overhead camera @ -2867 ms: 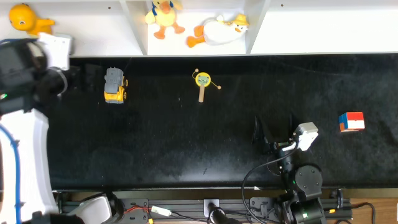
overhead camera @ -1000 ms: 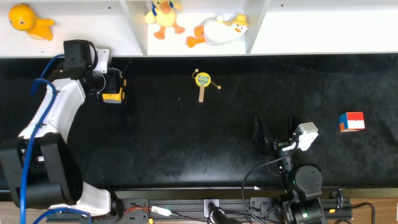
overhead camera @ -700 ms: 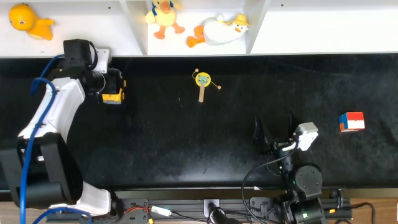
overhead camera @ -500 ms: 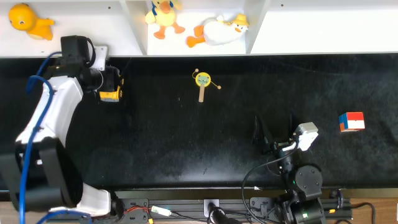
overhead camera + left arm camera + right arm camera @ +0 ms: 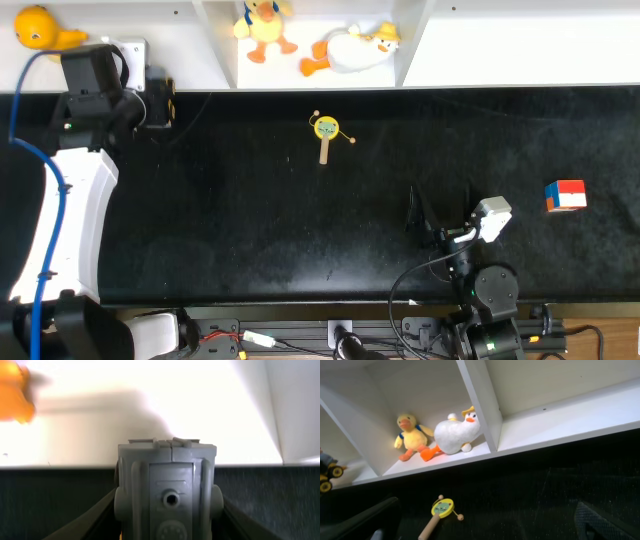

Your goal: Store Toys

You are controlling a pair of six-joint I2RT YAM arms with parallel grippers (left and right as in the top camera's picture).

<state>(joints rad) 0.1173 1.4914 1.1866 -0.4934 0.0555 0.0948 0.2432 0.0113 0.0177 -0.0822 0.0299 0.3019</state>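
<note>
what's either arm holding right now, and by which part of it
The left gripper holds the grey toy truck by its two sides; the right gripper holds nothing.

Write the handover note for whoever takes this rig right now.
Left claw: shut on the toy truck, held at the front of the left shelf compartment, not set down.
Right claw: open, empty, near its base.
Done: orange duck in the left compartment; yellow plush duck and white plush duck in the middle one.
Left: place the truck, then store the rattle and the colour cube, both lying on the table.
</note>
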